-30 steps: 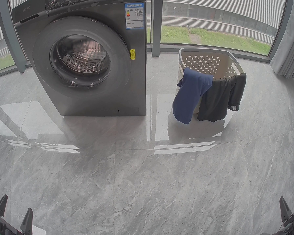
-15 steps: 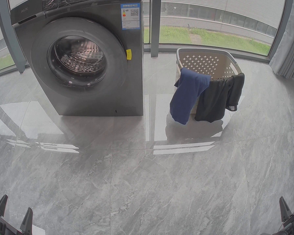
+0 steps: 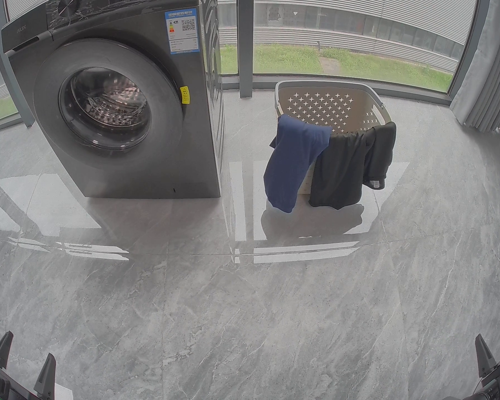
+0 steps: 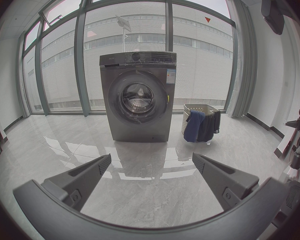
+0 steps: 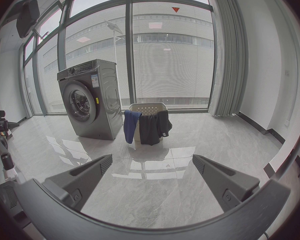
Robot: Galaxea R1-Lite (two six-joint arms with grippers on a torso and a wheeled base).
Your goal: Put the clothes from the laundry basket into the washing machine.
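– Firstly, where did the load sit?

– Two garments hung over the near rim of the beige perforated plastic laundry basket (image 3: 330, 84), at 1 o'clock in the head view. A dark blue cloth garment (image 3: 291, 159) hung on the side toward the machine, with a black cloth garment (image 3: 344, 168) touching it. Both trailed down outside the basket wall. The grey front-loading washing machine (image 3: 116, 106) stood at 11 o'clock, apart from the basket.

– And the end effectors?

– The left gripper (image 3: 26, 350) lay at 7 o'clock and the right gripper (image 3: 494, 331) at 5 o'clock, both well apart from the basket. Each had its fingers spread wide with nothing between them. Both wrist views showed the same.

– Which faults were judged likely?

– Four were judged likely.
1. The basket looked light, and the cloth weight hung on its near rim. A sideways pull could have tipped or slid it.
2. The garments touched. Lifting one could have dragged the other onto the glossy grey tiled floor (image 3: 250, 306).
3. A pinch near one edge would have left a long tail. That tail could have swept the floor or caught at the drum opening.
4. The round door was shut. If it stayed so, a loaded gripper would have had no entry.
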